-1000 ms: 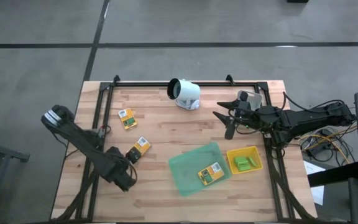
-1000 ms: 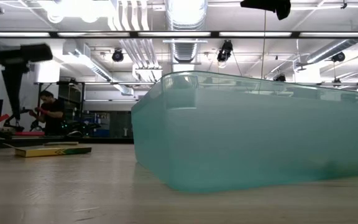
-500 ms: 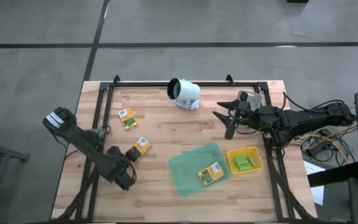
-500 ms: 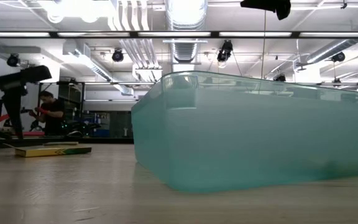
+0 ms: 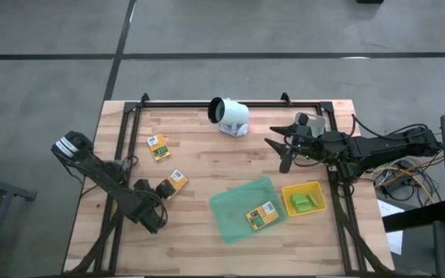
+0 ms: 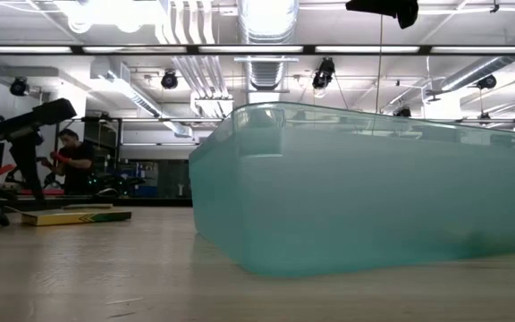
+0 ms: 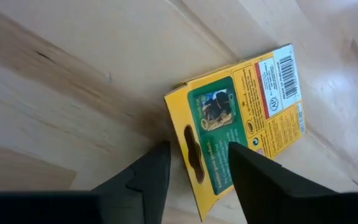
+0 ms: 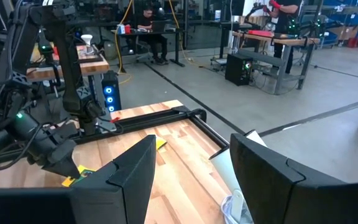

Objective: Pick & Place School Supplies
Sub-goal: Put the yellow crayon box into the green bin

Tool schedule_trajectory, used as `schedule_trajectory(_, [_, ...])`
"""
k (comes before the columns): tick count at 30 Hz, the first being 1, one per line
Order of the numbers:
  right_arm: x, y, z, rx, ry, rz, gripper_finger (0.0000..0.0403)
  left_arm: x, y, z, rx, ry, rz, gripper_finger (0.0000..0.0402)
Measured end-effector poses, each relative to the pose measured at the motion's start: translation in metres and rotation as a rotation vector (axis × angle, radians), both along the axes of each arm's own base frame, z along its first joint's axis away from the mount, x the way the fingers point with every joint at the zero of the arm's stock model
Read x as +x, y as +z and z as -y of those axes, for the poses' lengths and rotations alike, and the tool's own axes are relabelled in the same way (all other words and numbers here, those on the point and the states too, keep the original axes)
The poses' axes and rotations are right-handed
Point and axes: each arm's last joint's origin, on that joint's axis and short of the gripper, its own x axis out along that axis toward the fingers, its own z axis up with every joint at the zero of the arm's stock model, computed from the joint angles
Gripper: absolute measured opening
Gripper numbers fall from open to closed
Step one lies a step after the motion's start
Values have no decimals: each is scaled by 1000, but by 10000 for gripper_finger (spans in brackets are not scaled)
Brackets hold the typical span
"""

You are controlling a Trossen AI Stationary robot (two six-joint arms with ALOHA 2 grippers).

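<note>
Three yellow-and-green packets show in the high view. One [image 5: 158, 146] lies flat on the left part of the table, one [image 5: 174, 182] lies flat just ahead of my left gripper [image 5: 161, 193], and one [image 5: 262, 215] rests on the green tray. In the left wrist view, my open left gripper [image 7: 194, 149] has one finger off this packet's [image 7: 247, 112] hang-hole end and the other over its printed face. Light-green blocks [image 5: 305, 203] lie in the yellow tray. My right gripper [image 5: 279, 151] is open, up over the table's right part. The scissor-like tools are out of view. My left gripper comes at the packet's hang-hole end [image 7: 194, 155] from above, slanting, with the packet flat on the table. I cannot tell whether its fingers touch the packet.
The translucent green tray [image 5: 234, 202] sits in the near middle and fills the low view [image 6: 365, 188]. The yellow tray [image 5: 320, 190] stands to its right. A white camera-like device [image 5: 229, 116] stands at the far edge, and a black frame [image 5: 207, 102] runs around the table. People [image 6: 74, 161] work in the room beyond.
My left gripper has come down toward the table beside the nearer left packet, closing partway. The packets, the trays and my right arm have kept still.
</note>
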Motion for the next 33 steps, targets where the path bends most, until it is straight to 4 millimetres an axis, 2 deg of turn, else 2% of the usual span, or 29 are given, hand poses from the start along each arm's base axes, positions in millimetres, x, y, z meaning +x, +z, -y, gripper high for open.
schedule_trajectory(10, [0, 0, 0, 1, 0, 0, 203, -1, -1, 0, -11, 1, -17, 75])
schedule_trajectory(20, [0, 0, 0, 2, 0, 1, 203, 0, 0, -1, 11, -6, 1, 12])
schedule_trajectory(27, [0, 0, 0, 0, 0, 0, 203, 1, 3, -1, 38, -17, 40, 5])
schedule_trajectory(33, [0, 0, 0, 1, 0, 0, 203, 2, 16, -1, 51, -51, 86, 5])
